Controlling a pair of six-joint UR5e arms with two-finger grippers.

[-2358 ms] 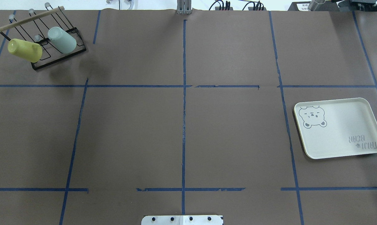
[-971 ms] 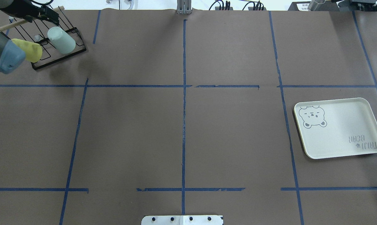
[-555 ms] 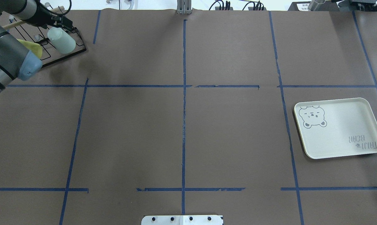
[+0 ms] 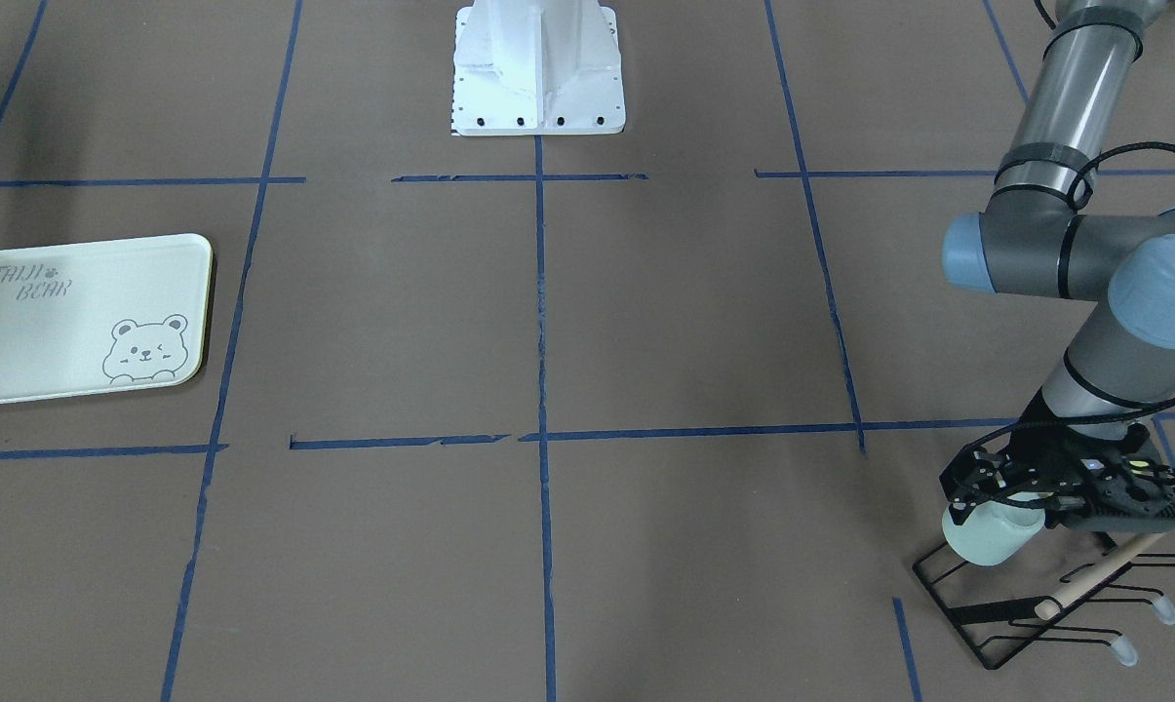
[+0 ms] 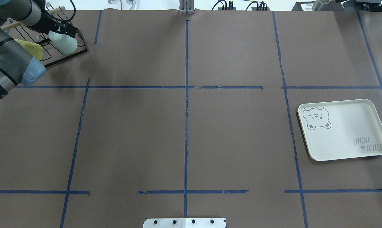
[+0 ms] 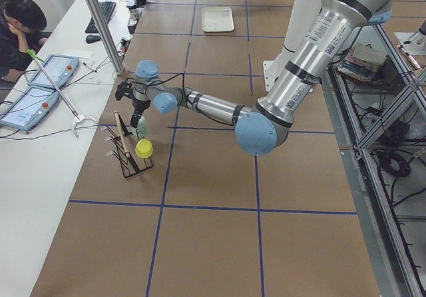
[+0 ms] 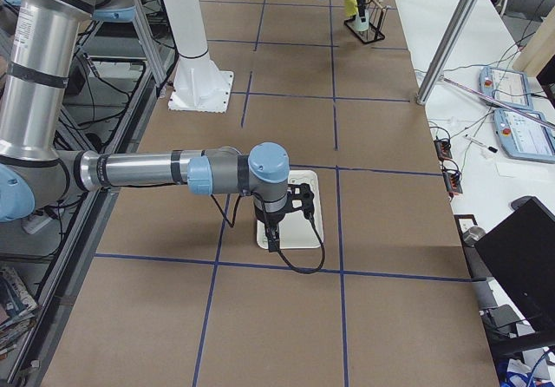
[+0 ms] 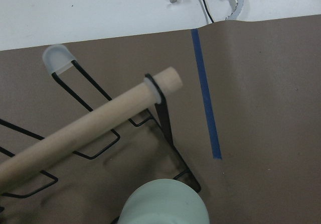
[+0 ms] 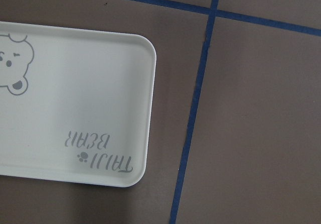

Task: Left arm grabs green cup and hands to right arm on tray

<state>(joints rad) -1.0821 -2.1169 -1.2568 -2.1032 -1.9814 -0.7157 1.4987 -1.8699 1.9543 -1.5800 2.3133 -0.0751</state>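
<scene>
On the black wire rack (image 5: 70,56) in the far left corner of the desk (image 5: 191,142), we see the small mint-green plastic cup (image 5: 64,44) leaning mouth-down, its long axis tilted and its closed base uppermost. The jaws of the left arm (image 5: 7,60) stand apart on either side of it. The right arm (image 7: 147,168) hangs over the cream bear-printed rectangular tray (image 5: 346,133), and its jaws stand open.

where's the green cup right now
The green cup is in the overhead view's far left corner, on the black wire rack beside the yellow cup, with the left gripper at it.

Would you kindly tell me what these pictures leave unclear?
Whether the left gripper touches the green cup: its body hides the contact, front and overhead.
Yellow cup: mostly behind the left arm, overhead.
</scene>
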